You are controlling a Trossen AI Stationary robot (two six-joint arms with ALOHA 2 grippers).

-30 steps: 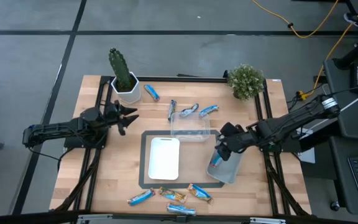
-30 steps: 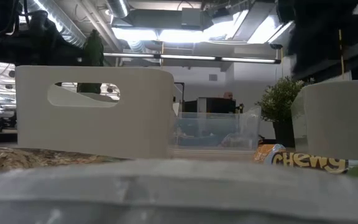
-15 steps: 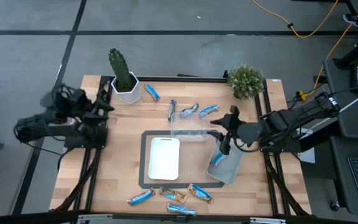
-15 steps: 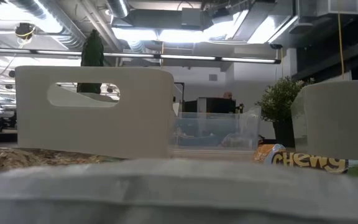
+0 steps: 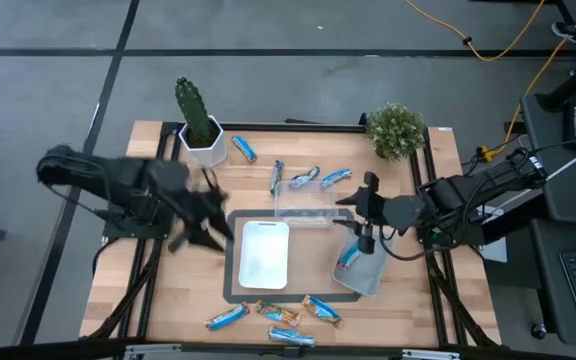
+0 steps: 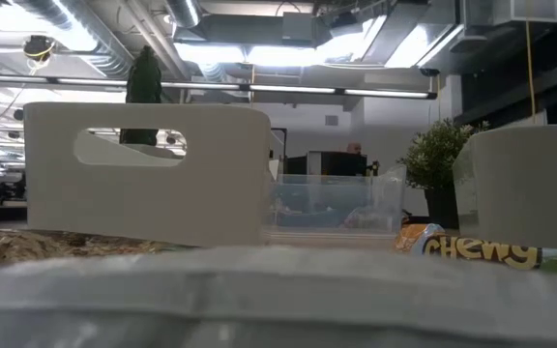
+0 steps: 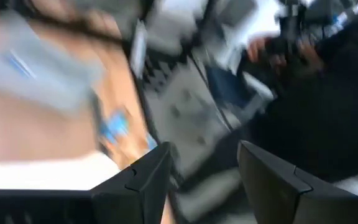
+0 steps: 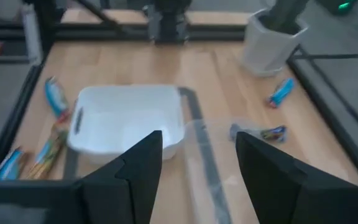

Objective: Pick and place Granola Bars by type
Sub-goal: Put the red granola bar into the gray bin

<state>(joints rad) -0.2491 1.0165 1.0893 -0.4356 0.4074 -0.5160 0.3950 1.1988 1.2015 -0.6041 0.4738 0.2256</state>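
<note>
Granola bars lie in two groups in the high view. Three sit by the clear box's far side, around a blue-silver one (image 5: 304, 178), with a blue one (image 5: 244, 150) beside the cactus pot. Several lie at the near edge, among them a blue one (image 5: 226, 317) and a gold-blue one (image 5: 320, 310). One blue-red bar (image 5: 346, 262) lies in the grey tray (image 5: 373, 280). My left gripper (image 5: 203, 220) is open beside the white tray's (image 5: 265, 253) left side. My right gripper (image 5: 363, 215) is open above the grey tray's far end. Its wrist view shows the white tray (image 8: 126, 121).
A clear plastic box (image 5: 305, 203) stands just beyond the white tray. A cactus pot (image 5: 200, 135) and a small bushy plant (image 5: 396, 130) stand at the far corners. In the low view a "Chewy" bar (image 6: 482, 251) lies between the tray walls.
My left arm pulled back toward the table's left edge, then swung fast toward the near side, ending by the white tray's left side. My right gripper moved a little toward the far edge, from over the grey tray's middle to its far end.
</note>
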